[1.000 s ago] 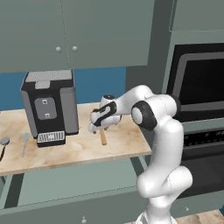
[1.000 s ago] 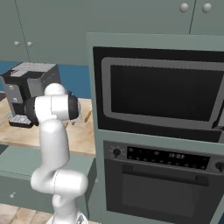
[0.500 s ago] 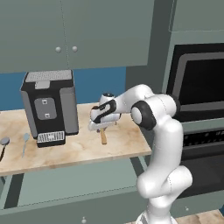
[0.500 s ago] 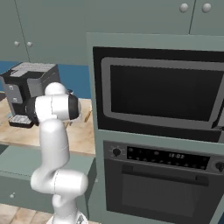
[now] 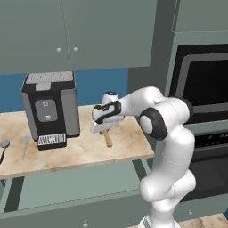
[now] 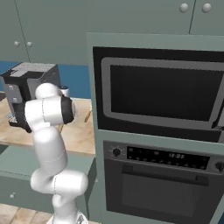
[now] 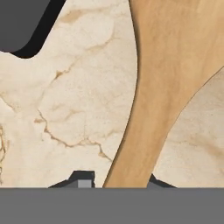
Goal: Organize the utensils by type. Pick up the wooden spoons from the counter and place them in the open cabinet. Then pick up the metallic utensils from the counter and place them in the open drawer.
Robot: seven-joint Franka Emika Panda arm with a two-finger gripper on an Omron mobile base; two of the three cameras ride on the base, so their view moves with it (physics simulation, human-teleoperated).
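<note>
One large wooden spoon (image 7: 162, 87) is lying on the counter (image 5: 80, 153) beside a black coffee machine (image 5: 50, 109). Low over it, the gripper (image 5: 101, 128) is pinching the spoon's handle, a dark fingertip (image 7: 81, 178) on each side.

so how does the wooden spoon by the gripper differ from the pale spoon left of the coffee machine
The wooden spoon is orange-brown and thick; the pale blue-grey spoon is slim and light. The wooden spoon lies right of the coffee machine, its neck between the closed fingers of the gripper; the pale spoon lies untouched, left of the machine near a round-headed utensil. Both rest on the beige counter.
</note>
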